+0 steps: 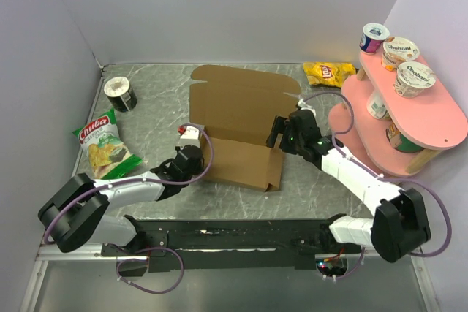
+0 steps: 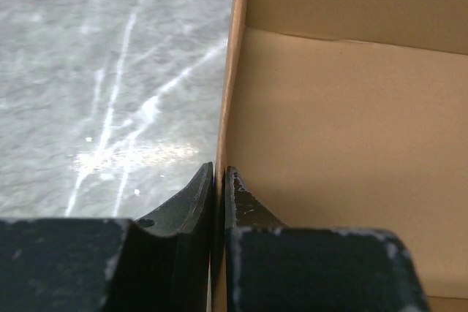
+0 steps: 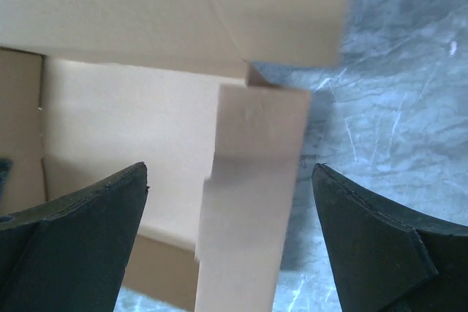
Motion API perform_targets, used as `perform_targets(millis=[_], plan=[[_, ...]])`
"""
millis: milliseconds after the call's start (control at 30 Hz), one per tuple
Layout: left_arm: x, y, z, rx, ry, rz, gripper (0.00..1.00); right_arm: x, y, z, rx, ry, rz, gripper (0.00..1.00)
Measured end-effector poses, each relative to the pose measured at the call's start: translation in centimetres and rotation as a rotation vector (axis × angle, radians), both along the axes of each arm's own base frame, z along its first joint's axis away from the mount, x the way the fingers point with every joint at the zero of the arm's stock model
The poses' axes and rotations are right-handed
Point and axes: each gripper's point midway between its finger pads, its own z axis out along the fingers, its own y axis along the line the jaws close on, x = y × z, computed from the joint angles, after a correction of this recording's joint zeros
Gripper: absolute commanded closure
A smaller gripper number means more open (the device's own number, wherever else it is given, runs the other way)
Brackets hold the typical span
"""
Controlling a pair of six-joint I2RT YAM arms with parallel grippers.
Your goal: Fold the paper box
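Observation:
The paper box (image 1: 238, 126) is plain brown cardboard, half formed, in the middle of the table with its lid flap standing up at the back. My left gripper (image 1: 196, 160) is shut on the box's left side wall (image 2: 228, 100); one finger is outside the wall, one inside. My right gripper (image 1: 278, 131) is open at the box's right end. In the right wrist view the upright right side flap (image 3: 252, 202) stands between its two fingers (image 3: 88, 231), touching neither.
A green chip bag (image 1: 104, 144) and a black-and-white can (image 1: 120, 93) lie at the left. A yellow chip bag (image 1: 330, 73) lies at the back right. A pink three-tier stand (image 1: 409, 118) with yogurt cups stands at the right.

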Motion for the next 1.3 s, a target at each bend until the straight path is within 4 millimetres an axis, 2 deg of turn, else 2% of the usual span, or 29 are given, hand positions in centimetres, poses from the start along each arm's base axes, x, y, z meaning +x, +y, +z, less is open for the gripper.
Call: perform_targets(millis=[133, 333, 400, 600, 833, 1100, 1300], plan=[[0.1, 0.6, 0.3, 0.009, -0.015, 0.027, 0.99, -0.5, -1.2, 0.7, 0.035, -0.034, -0.035, 0.06], [0.2, 1.2, 0.3, 0.02, -0.022, 0.057, 0.99, -2.4, -4.9, -1.3, 0.075, -0.008, -0.137, 0.1], [0.2, 1.2, 0.3, 0.023, -0.021, 0.06, 0.99, -2.8, -5.0, -2.1, 0.092, 0.01, -0.137, 0.09], [0.1, 1.3, 0.2, 0.02, -0.019, 0.064, 0.99, -3.5, -1.9, -3.9, 0.216, 0.04, 0.002, 0.04], [0.1, 1.3, 0.2, 0.019, -0.019, 0.064, 0.99, -2.9, 1.1, -4.1, 0.309, 0.038, 0.121, 0.05], [0.1, 1.2, 0.2, 0.02, -0.017, 0.062, 0.99, -3.0, 2.9, -4.2, 0.317, 0.037, 0.182, 0.1], [0.1, 1.2, -0.2, 0.027, -0.008, 0.059, 0.99, -2.9, 3.6, -3.4, 0.302, 0.01, 0.199, 0.1]])
